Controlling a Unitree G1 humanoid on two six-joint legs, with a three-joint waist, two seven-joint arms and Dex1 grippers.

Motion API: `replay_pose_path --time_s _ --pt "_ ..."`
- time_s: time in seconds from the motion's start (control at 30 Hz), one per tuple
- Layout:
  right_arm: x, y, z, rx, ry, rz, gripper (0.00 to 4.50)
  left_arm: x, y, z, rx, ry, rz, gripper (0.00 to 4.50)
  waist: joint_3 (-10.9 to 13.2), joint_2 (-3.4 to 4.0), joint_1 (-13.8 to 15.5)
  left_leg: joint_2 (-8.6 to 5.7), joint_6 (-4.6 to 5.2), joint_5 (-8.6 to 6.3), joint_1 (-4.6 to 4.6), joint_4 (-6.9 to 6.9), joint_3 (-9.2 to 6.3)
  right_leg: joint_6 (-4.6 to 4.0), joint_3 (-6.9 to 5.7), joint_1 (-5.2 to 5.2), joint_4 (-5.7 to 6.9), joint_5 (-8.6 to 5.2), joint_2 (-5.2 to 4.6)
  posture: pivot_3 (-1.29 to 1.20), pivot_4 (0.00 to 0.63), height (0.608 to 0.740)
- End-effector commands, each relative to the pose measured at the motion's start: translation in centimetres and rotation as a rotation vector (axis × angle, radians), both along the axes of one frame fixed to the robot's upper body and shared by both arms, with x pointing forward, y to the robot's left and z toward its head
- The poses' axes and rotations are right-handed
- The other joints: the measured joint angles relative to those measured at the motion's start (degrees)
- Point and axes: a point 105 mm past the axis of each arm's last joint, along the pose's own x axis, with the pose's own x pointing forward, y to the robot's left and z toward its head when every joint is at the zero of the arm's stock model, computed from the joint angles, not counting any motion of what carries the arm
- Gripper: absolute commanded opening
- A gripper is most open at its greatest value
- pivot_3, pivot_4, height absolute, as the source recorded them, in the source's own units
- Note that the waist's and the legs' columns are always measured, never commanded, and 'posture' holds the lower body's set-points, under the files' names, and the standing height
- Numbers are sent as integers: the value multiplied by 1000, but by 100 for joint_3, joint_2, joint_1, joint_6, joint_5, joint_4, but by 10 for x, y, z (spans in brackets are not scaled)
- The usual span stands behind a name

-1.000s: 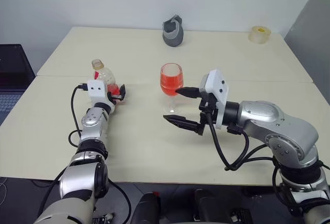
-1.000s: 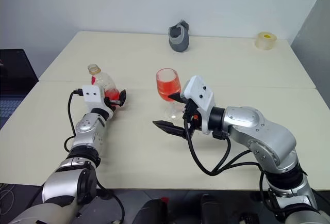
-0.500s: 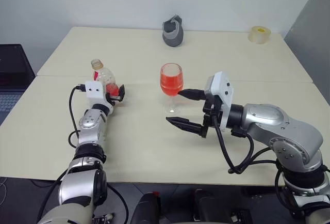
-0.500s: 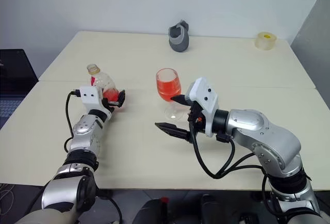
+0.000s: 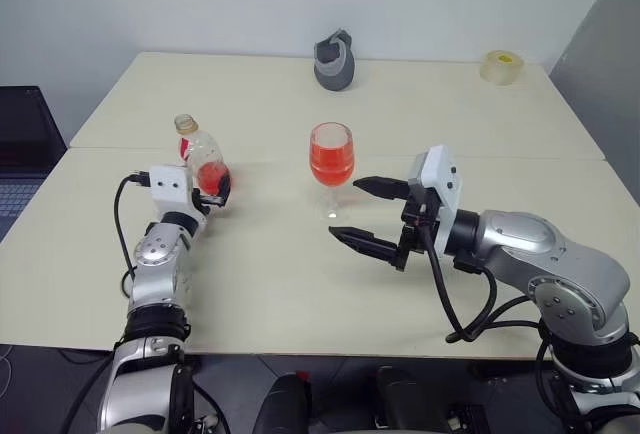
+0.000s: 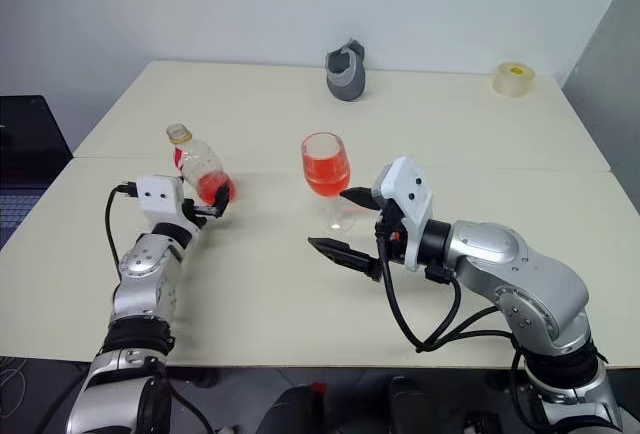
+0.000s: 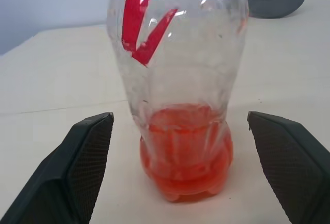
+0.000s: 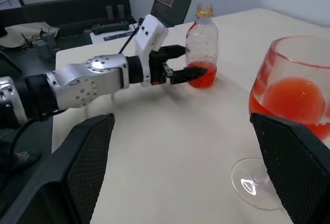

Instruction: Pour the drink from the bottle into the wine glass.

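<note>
Both pincers stand wide and empty, our left pincer [image 5: 212, 192] beside the nearly drained bottle [image 5: 200, 159] standing left of centre, our right pincer [image 5: 362, 214] by the drink-filled wine glass [image 5: 331, 159] at centre, so we judge pouring done and only drawing clear remains.

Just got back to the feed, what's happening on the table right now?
The pour looks done. The wine glass stands on the table holding most of the red drink, and the bottle stands upright with only a little left at the bottom. The left gripper is open with its fingers on either side of the bottle, not touching it. The right gripper is open too, just beside the glass and holding nothing.
</note>
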Motion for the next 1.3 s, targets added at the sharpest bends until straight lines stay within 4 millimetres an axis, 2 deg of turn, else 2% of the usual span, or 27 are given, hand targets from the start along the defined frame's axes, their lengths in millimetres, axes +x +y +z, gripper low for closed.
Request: replay_pose_path --time_s 0.03,0.37,0.5,0.7,0.8,0.93,1.2,1.3 --pt "-5 -3 12 44 -45 -17 4500 -12 2 20 22 -57 -14 4457 0 0 0 1 0 0 0 0 -1 0 -1 0 -1 0 0 0 150 740" --pt "-6 -1 10 71 -34 -32 4500 -30 1 19 22 -46 -35 4457 0 0 1 -1 0 0 2 0 0 0 0 4 -4 0 0 0 150 740" --pt "-4 -10 8 74 -70 -81 4500 -40 2 21 28 -35 -19 4457 0 0 1 0 0 -1 2 -1 0 1 0 5 -6 0 0 0 150 740" --pt "4 -35 -27 78 -95 -246 4500 -58 -17 27 60 -28 -20 4457 -3 -6 20 1 -1 -1 2 -4 -3 1 -1 9 -11 -1 -1 0 150 740" --pt "12 -50 -41 143 -153 -365 4500 -64 -26 30 56 -53 -26 4457 -6 -8 13 2 -1 -1 14 -4 1 1 3 14 -5 -1 1 0 150 740" --pt "33 -73 -59 235 -162 -562 4500 -72 -28 24 35 -53 7 4457 -8 -9 5 3 -2 -1 20 -16 13 1 14 12 -7 -1 2 0 150 740" --pt "59 -99 -79 271 -181 -729 4500 -80 -28 20 15 -57 39 4457 -8 -9 5 4 -3 0 28 -33 22 0 21 10 -7 -1 4 0 150 740" --pt "64 -101 -80 266 -190 -730 4500 -79 -32 16 -2 -31 14 4457 -8 -8 5 4 -3 0 29 -34 21 0 21 10 -7 -1 4 0 150 740"
